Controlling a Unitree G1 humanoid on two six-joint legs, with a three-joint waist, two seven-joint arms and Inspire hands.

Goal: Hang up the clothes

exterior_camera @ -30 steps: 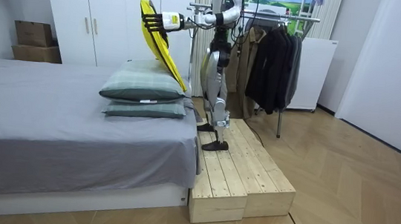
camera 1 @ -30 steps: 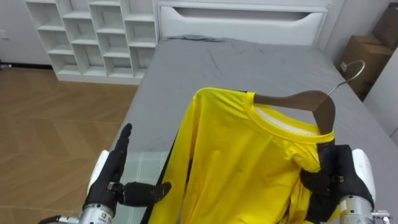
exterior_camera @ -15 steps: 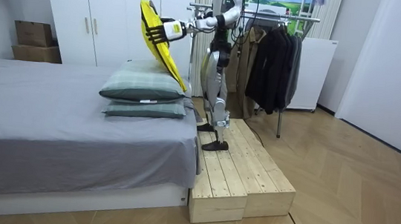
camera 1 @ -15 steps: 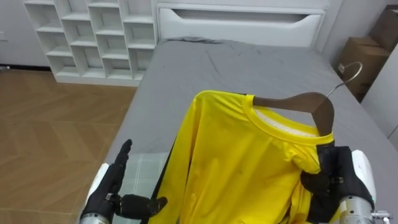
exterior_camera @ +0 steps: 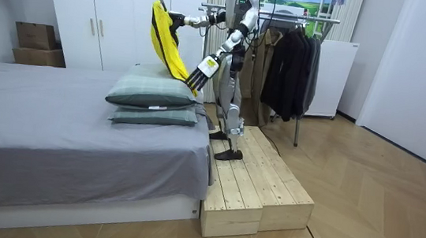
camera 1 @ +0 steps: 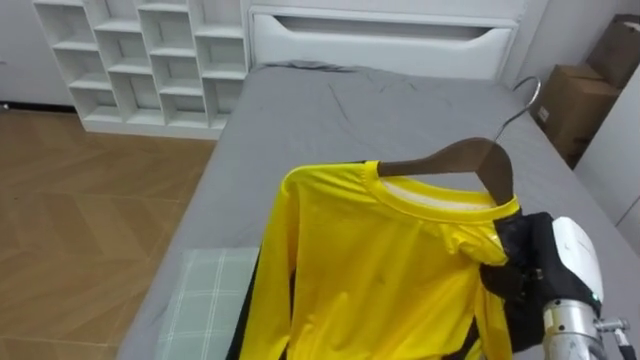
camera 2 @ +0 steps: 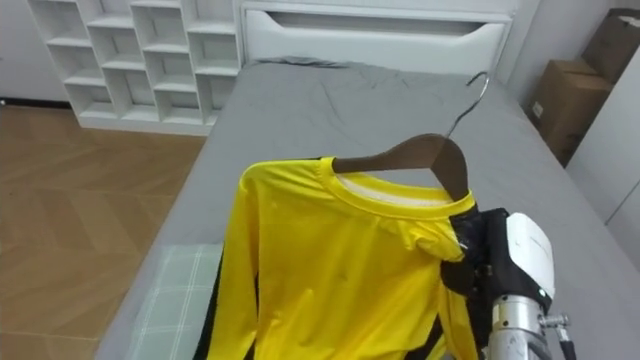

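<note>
Right hand, lower right: dark fingers closed on the shoulder of the yellow shirt and the wooden hanger end inside it, over the grey bed. Shirt on hanger: done. Left: hooking onto the clothes rack, room view's upper right. Left hand lowered by the pillow, fingers unreadable. Shirt hem cut off below.

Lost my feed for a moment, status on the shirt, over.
Right hand shut on yellow shirt at its shoulder, shirt on wooden hanger, up over grey bed. Left hand low by pillows. Clothes rack behind robot.
</note>
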